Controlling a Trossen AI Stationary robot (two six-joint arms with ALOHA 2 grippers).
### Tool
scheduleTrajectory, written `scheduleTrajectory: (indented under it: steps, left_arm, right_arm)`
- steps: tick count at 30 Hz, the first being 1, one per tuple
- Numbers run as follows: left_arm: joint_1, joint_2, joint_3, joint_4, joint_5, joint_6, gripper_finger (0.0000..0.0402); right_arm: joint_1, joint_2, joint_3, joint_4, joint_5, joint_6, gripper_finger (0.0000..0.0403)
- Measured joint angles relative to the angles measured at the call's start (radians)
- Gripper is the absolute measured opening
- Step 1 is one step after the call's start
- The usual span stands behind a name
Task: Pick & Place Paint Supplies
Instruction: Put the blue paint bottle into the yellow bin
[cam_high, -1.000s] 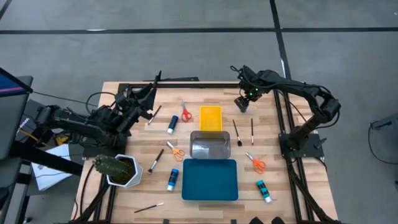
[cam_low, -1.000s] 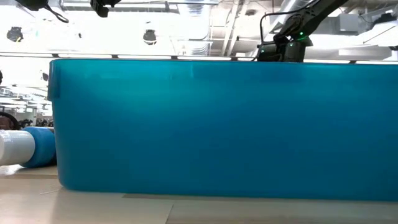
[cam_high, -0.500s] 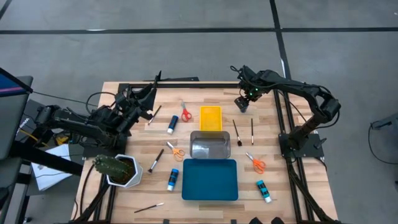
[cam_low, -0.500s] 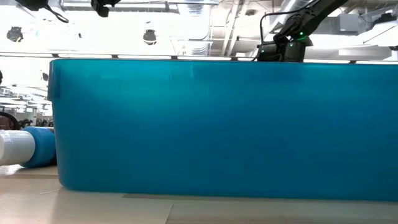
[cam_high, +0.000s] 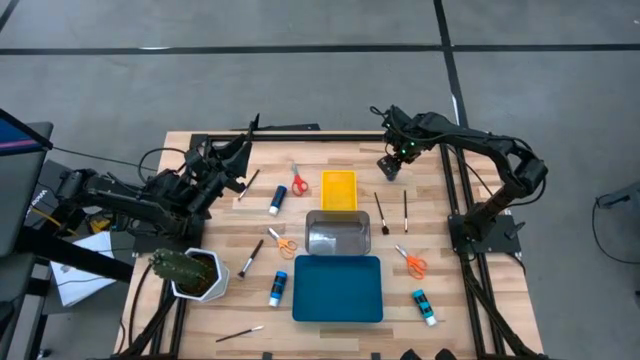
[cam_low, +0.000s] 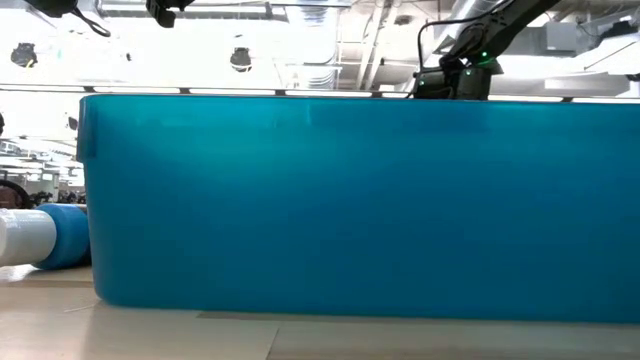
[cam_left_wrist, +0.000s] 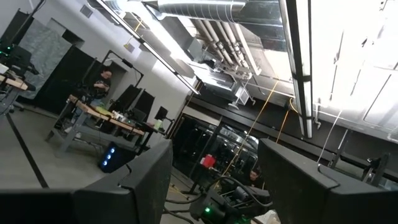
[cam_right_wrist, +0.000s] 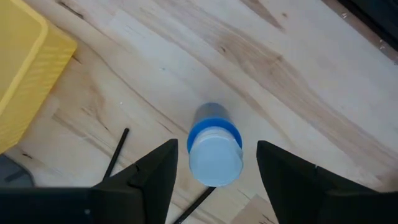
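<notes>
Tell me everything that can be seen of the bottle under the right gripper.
The bottle is small, with a blue body and a white cap on it, plastic as it looks. It stands upright on the wooden table and is seen from above. The right gripper hangs over it, open, with its fingers on either side and not touching it. Two thin dark brushes lie near; whether one touches the bottle cannot be told.

Bottles (cam_high: 278, 288), brushes (cam_high: 381, 213), scissors (cam_high: 298, 182) — scattered (apparently flat).
</notes>
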Motion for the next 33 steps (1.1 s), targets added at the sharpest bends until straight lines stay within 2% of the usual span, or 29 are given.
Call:
scheduleTrajectory:
  steps: [12, 21, 33]
  left_arm:
    - [-0.001, 0.0, 0.0, -0.001, 0.001, 0.0, 0.0231]
    - [-0.001, 0.0, 0.0, -0.001, 0.0, 0.0, 0.0231]
    - [-0.001, 0.0, 0.0, -0.002, 0.0, 0.0, 0.0231]
  right_arm:
    - [0.021, 0.073, 0.004, -0.004, 0.003, -0.005, 0.0143]
    - [0.015, 0.066, 0.0, -0.008, 0.0, -0.003, 0.0186]
    - [0.014, 0.066, 0.0, -0.007, -0.003, -0.003, 0.0171]
